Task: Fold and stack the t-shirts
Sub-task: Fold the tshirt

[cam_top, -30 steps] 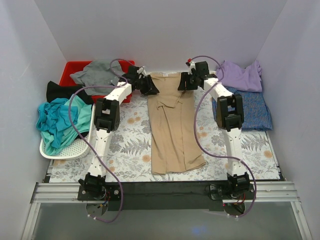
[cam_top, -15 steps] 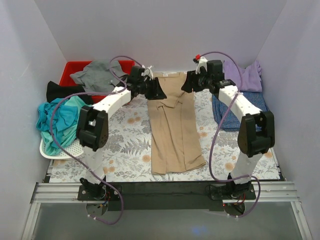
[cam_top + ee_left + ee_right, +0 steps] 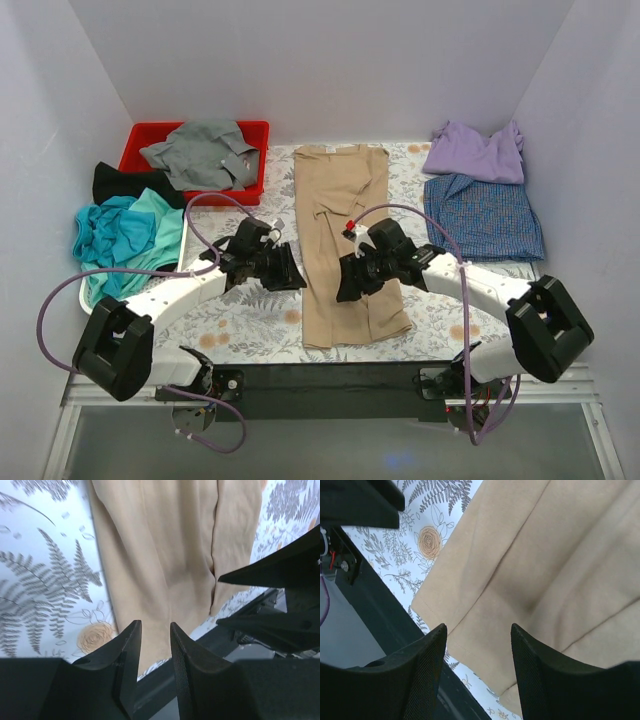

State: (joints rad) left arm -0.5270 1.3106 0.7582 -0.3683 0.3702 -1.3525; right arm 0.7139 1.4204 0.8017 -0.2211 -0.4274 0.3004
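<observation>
**Fern-printed table, both my claws hanging open at the tan shirt**

Fern-and-rose cloth is covering the table [image 3: 250, 315], with pale walls closing it in on three sides. The tan t-shirt [image 3: 345, 215] is lying down the middle as a long, narrow strip. I am holding my left claw [image 3: 290, 272] just beside its left edge, fingers parted by only a narrow slit and pinching nothing. My right claw [image 3: 345, 283] is hanging over the shirt's near half, jaws standing wider apart and likewise gripping nothing. At far right the lavender shirt [image 3: 478, 152] is lying next to the blue-checked shirt [image 3: 485, 215]. At left, the grey shirt [image 3: 200, 155] is sitting in the red bin [image 3: 140, 140], and the teal shirt [image 3: 120, 240] is spilling over the white mesh basket [image 3: 150, 298].
</observation>
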